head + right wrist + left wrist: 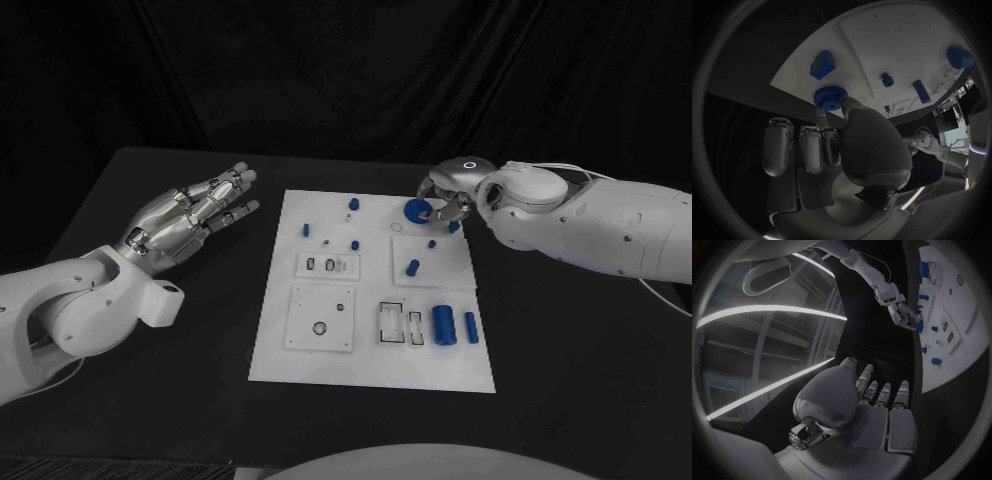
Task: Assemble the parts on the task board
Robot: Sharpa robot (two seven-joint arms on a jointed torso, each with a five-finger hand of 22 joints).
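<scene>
Head view — right hand (450, 200) pinching blue round part (417, 209), flat face up

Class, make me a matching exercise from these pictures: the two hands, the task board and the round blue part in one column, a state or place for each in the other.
Things:
1. left hand
2. right hand
3. task board
4. round blue part

States:
a. white, lying flat on the black table
b. held at the board's far edge
c. open, off the board
d. pinching a part

Pairs: 1-c, 2-d, 3-a, 4-b
</scene>
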